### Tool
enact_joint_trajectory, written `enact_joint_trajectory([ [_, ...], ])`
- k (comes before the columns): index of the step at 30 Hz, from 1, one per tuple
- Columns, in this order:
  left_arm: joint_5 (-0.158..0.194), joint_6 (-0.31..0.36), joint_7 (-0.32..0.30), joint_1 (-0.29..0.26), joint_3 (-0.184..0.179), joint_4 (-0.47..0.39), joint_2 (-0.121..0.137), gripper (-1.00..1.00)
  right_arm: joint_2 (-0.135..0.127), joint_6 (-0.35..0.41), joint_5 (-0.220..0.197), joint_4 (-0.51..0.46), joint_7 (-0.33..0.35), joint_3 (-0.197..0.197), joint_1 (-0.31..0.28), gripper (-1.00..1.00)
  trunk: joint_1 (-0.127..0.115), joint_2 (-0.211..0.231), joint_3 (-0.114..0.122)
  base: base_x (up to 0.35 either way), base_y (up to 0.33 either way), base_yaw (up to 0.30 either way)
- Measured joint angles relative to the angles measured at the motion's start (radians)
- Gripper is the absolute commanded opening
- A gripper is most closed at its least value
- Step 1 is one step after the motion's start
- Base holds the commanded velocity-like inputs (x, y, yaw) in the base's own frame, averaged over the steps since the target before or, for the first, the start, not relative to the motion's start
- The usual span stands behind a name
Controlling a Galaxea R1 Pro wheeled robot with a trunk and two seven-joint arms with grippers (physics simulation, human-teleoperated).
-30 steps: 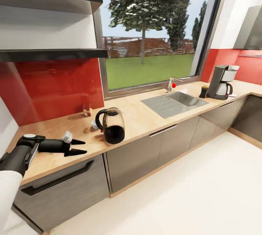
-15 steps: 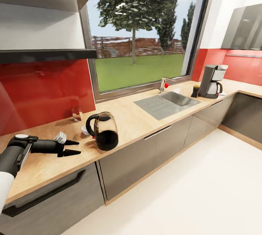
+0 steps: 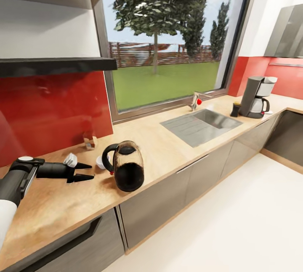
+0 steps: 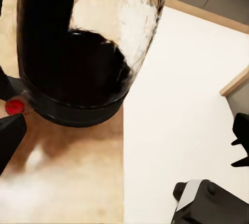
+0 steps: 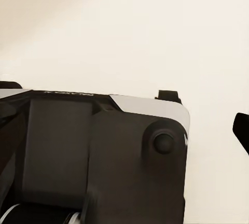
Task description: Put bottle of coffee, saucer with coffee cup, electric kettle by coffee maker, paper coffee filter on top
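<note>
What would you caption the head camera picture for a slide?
Open left gripper hovers over the countertop beside the electric kettle; coffee maker stands far off.

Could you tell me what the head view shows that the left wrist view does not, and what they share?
Head view alone: the grey coffee maker at the counter's far end, the steel sink, the window, the black wall shelf, and the left gripper with fingers apart, short of the kettle.

Left wrist view alone: the kettle's dark base seen close, a red spot beside it, and part of the robot's base.

Both: the glass electric kettle, wooden countertop and pale floor.
</note>
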Motion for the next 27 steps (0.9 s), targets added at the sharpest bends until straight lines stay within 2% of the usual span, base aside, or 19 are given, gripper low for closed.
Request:
enact_joint_trajectory([
  [5,0.0,-0.002,0.0,0.0,0.0,0.001,-0.002,1.0,0.0,0.0,0.0,0.0,0.0,0.0,0.0,1.0,0.0,0.0,0.0,0.315,0.015,0.0],
  [14,0.0,-0.007,-0.001,0.002,-0.001,0.002,0.0,1.0,0.001,0.0,0.0,0.001,0.0,0.0,0.0,1.0,0.001,0.0,0.0,0.049,0.001,0.0],
  [20,0.0,-0.008,-0.001,0.003,-0.002,0.003,-0.002,1.0,0.001,0.0,0.0,0.001,0.0,0.0,0.0,1.0,0.0,0.0,0.0,0.225,0.0,0.0],
  [27,0.0,-0.008,-0.001,0.003,-0.002,0.005,-0.001,1.0,0.001,0.0,0.0,0.001,0.0,0.001,0.0,1.0,0.001,0.0,0.0,0.043,0.0,0.0],
])
